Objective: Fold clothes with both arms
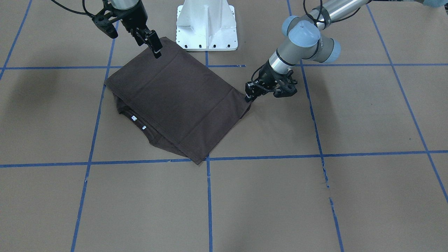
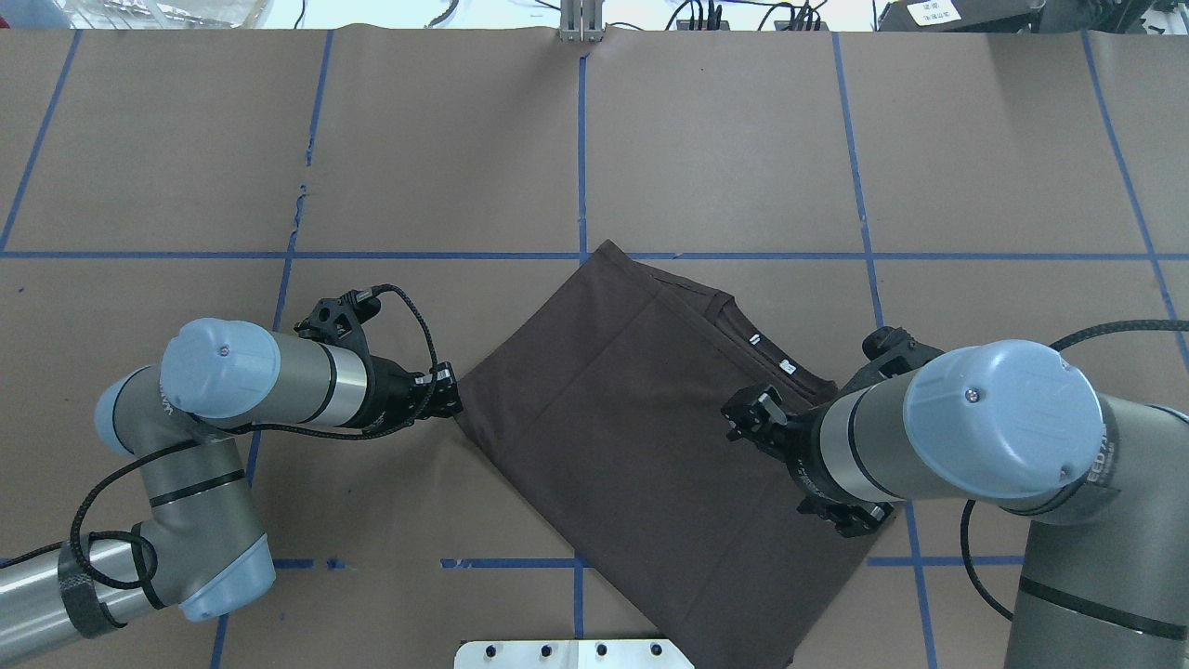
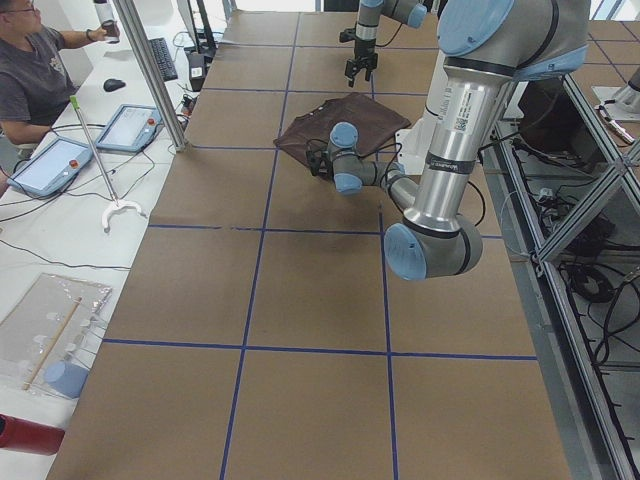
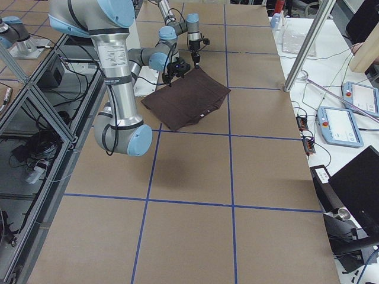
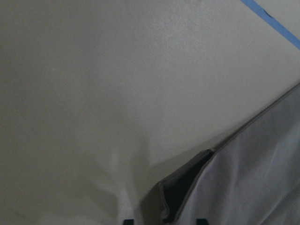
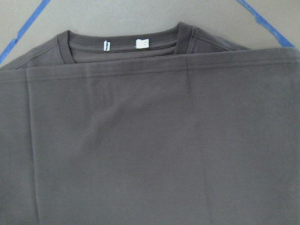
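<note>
The dark grey-brown T-shirt point(image 1: 175, 105) lies folded flat on the brown table, collar and white neck labels point(image 6: 142, 43) showing past the folded-over layer. It also shows in the overhead view point(image 2: 632, 437). My left gripper point(image 1: 249, 96) is low at the shirt's side corner point(image 5: 178, 197). Its fingertips show apart at the bottom of the left wrist view, either side of that corner, and it is closing. My right gripper point(image 2: 751, 415) hovers over the shirt's opposite side, near the collar, open and holding nothing. In the front view it point(image 1: 155, 47) is at the shirt's far corner.
The white pedestal base point(image 1: 206, 26) stands just behind the shirt. Blue tape lines point(image 2: 581, 139) cross the table. An operator point(image 3: 30, 75) sits at a side bench with tablets point(image 3: 50, 165). More equipment lies along the same bench.
</note>
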Tool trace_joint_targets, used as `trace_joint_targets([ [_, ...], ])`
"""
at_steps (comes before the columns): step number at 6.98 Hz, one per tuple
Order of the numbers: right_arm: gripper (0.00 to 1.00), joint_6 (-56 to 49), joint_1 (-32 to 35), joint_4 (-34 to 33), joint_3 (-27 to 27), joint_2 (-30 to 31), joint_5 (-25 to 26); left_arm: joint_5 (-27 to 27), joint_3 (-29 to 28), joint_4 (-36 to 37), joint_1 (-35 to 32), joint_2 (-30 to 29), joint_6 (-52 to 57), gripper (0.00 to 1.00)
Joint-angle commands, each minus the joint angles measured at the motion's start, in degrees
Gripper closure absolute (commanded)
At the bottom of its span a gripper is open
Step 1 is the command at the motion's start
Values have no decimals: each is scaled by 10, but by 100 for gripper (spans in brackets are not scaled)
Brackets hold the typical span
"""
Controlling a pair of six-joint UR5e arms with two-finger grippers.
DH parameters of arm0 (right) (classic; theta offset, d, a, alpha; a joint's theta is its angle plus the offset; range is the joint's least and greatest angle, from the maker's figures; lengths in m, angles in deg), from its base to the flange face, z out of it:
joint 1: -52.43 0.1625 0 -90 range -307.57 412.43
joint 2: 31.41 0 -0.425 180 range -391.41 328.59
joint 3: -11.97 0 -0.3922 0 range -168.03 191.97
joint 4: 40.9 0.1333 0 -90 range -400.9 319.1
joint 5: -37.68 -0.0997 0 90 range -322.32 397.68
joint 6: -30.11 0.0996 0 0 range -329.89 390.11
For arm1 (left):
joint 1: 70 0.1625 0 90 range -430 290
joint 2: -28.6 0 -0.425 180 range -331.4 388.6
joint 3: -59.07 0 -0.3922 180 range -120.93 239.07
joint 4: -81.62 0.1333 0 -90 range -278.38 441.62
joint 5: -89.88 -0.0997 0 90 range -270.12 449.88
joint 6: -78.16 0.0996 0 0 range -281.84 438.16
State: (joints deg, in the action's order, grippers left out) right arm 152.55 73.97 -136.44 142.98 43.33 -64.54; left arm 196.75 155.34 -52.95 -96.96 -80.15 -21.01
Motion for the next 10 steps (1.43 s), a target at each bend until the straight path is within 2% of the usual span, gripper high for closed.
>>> trace_joint_targets([
  [1,0,-1,3,0,-6,0,1,0,-1,0,-4,-1,7,100],
  [2,0,-10,3,1,-12,-1,8,0,-4,0,-30,-2,17,100],
  [3,0,-13,3,2,-13,-1,17,2,-36,2,-73,-37,67,100],
  [4,0,-15,3,3,-25,-6,23,2,-115,0,-113,-98,83,100],
  [5,0,-14,3,4,-58,-39,31,2,-205,-3,-149,-171,99,100],
  [7,0,-13,3,4,-69,-55,47,-6,-363,-18,-199,-294,101,100],
  [8,0,-14,2,4,-81,-56,63,-26,-395,-39,-204,-313,116,87],
  [9,0,-12,2,44,-108,-64,64,-24,-382,-41,-202,-317,121,24],
  [10,0,-11,-2,80,-141,-65,66,-22,-332,-37,-200,-308,114,20],
])
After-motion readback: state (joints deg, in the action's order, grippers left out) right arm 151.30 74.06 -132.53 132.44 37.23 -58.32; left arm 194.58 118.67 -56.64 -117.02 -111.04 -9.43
